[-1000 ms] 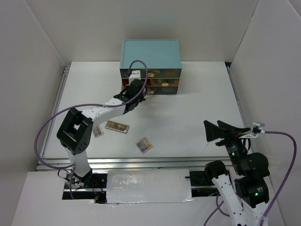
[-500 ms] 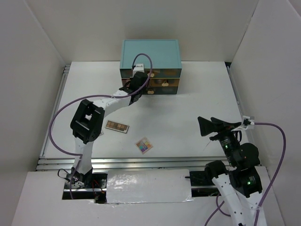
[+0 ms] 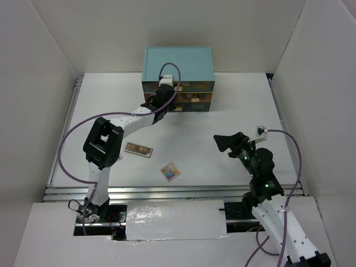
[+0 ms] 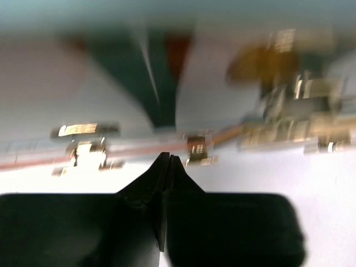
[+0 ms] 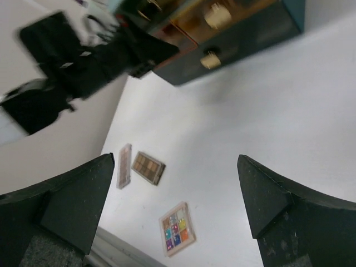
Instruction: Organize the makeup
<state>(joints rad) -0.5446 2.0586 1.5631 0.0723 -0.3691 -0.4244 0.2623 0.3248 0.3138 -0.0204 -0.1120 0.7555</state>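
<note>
A brown eyeshadow palette and a square multicolour palette lie on the white table, left of centre. The right wrist view shows both, the brown one and the square one, plus a narrow pinkish palette that my left arm hides in the top view. My left gripper is shut and empty; its tips are pressed close to the teal chest's drawer front. My right gripper is open and empty above the table, right of the palettes. Tube, stick, bottle and sponges are out of view.
The teal chest of drawers stands at the back centre, with gold knobs on its drawer fronts. White walls enclose the table on the left, back and right. A metal rail runs along the near edge.
My left gripper has moved from just in front of the chest up against its drawer front. My right arm has swung left and forward over the table, still open.
</note>
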